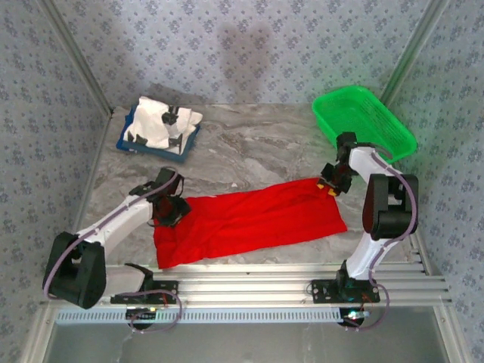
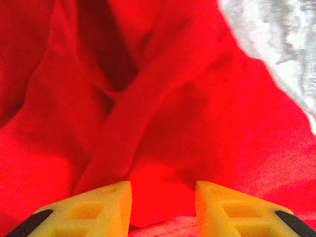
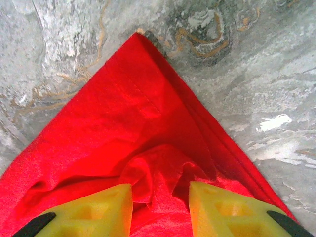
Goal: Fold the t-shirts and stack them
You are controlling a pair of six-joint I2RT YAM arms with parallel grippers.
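Bright red cloth t-shirt (image 1: 249,221) lies on the grey marbled tabletop (image 1: 249,147) near the front edge. It is spread as a long band running left to right, with wrinkles along its length.

Left tool (image 1: 168,210) is down on the shirt's left end, at the far corner. In the left wrist view its yellow foam fingers (image 2: 106,207) stand apart. Deeply creased red cloth fills the gap and nearly everything ahead, with a patch of tabletop at top right. It is not clamped on the cloth.

Right tool (image 1: 330,186) is at the shirt's far right corner. In the right wrist view its yellow fingers (image 3: 227,210) stand apart with a puckered ridge of red cloth rising between them. Beyond that the hemmed corner, stitch line visible, lies flat on the marble and points away from the camera. Cannot tell whether the ridge is pinched.

White cloth t-shirt with small black marks (image 1: 162,121) sits bunched on the flat blue tray (image 1: 147,152) at the far left of the tabletop, well apart from the red shirt.

Green plastic mesh basket (image 1: 363,121) is at the far right, just behind the right arm.

Patterned blue-grey walls (image 1: 249,45) close off three sides. A ribbed aluminium rail strip (image 1: 249,283) along the near edge carries both arm bases.
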